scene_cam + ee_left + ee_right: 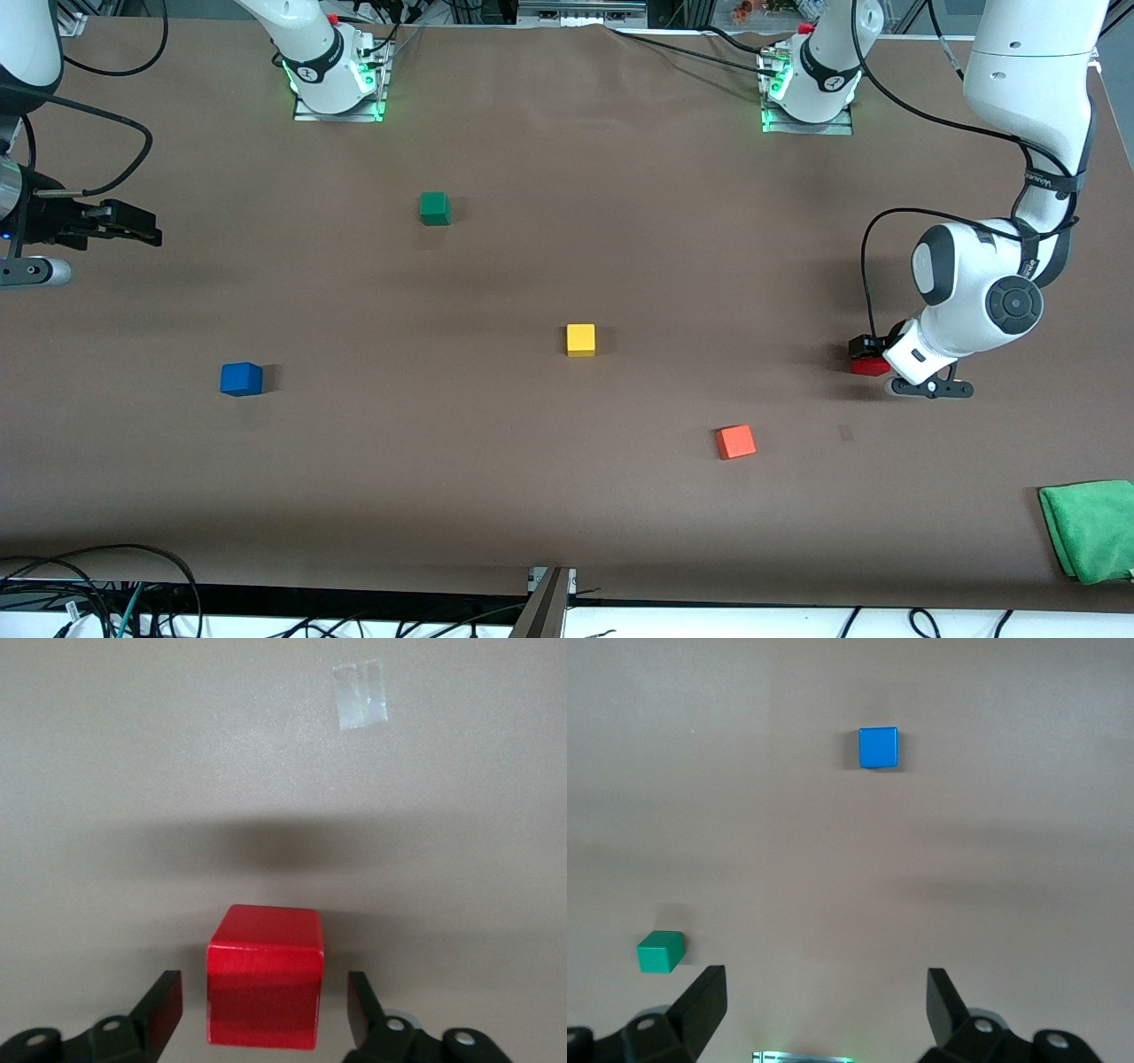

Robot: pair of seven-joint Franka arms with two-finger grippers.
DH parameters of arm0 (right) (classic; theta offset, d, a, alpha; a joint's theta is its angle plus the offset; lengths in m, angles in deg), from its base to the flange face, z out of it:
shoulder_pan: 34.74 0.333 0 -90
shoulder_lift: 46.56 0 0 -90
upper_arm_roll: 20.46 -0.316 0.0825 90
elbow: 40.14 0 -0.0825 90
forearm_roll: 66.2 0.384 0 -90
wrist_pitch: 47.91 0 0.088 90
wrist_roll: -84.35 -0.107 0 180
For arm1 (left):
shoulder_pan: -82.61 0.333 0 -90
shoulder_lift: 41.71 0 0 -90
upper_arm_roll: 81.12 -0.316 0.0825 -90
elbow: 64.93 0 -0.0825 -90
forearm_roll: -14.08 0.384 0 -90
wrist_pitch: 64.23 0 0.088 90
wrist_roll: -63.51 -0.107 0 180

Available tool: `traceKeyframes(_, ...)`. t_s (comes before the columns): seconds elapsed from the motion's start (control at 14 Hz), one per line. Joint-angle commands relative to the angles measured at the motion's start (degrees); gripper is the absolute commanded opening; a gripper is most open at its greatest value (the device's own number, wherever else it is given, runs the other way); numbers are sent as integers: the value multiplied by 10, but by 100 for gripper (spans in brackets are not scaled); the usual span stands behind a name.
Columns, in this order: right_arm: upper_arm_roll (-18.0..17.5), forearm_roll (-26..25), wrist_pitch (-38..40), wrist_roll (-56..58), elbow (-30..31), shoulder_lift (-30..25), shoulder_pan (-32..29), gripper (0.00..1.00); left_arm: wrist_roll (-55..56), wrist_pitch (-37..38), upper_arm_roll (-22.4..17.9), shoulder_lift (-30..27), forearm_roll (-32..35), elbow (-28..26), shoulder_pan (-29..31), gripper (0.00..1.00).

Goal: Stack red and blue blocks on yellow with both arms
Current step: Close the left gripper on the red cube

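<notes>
The red block (870, 365) sits on the table toward the left arm's end. My left gripper (864, 354) is down around it. In the left wrist view the red block (266, 979) stands between the two black fingers (164, 1001) with a narrow gap on each side, so the left gripper (264, 988) is open. The yellow block (581, 339) rests near the table's middle. The blue block (241, 378) lies toward the right arm's end and also shows in the right wrist view (878, 747). My right gripper (142, 229) hangs open and empty above that end (827, 983).
A green cube (434, 208) sits closer to the bases than the yellow block. An orange cube (735, 441) lies nearer the front camera, between the yellow and red blocks. A green cloth (1090, 527) lies at the front corner by the left arm's end. A tape patch (361, 695) marks the mat.
</notes>
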Motion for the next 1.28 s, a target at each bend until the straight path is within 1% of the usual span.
traceKeyframes(0.0,-4,2,4,3,-12,3,-4,100,-12,7,-2,-6,2,2,2,66)
traceKeyframes(0.21,-4,1,4,3,-12,3,-5,100,-11,7,-2,-6,2,3,2,64)
traceKeyframes(0.29,-4,2,4,3,-12,3,-5,100,-11,7,-2,-6,1,4,2,61)
traceKeyframes(0.36,-4,1,4,3,-12,3,-5,100,-11,7,-2,-6,1,5,2,61)
traceKeyframes(0.5,-4,2,4,3,-12,3,-5,100,-10,7,-2,-5,1,6,2,58)
traceKeyframes(0.57,-4,2,4,3,-12,3,-5,100,-8,7,-2,-5,1,6,2,58)
traceKeyframes(0.71,-4,2,4,3,-12,3,-5,100,-3,6,-2,-4,1,7,1,48)
traceKeyframes(0.78,-4,2,4,3,-12,3,-5,100,-2,7,-2,-3,1,12,0,35)
traceKeyframes(0.93,-4,2,4,3,-12,3,-4,100,6,9,-1,-5,1,14,-2,2)
traceKeyframes(1.07,-4,1,4,3,-12,3,-5,100,27,17,0,-12,1,18,-8,0)
traceKeyframes(1.14,-4,1,3,3,-12,4,-5,100,35,46,2,-19,2,33,-9,0)
traceKeyframes(1.21,-4,1,2,4,-12,5,-4,100,36,98,3,-28,2,55,-9,0)
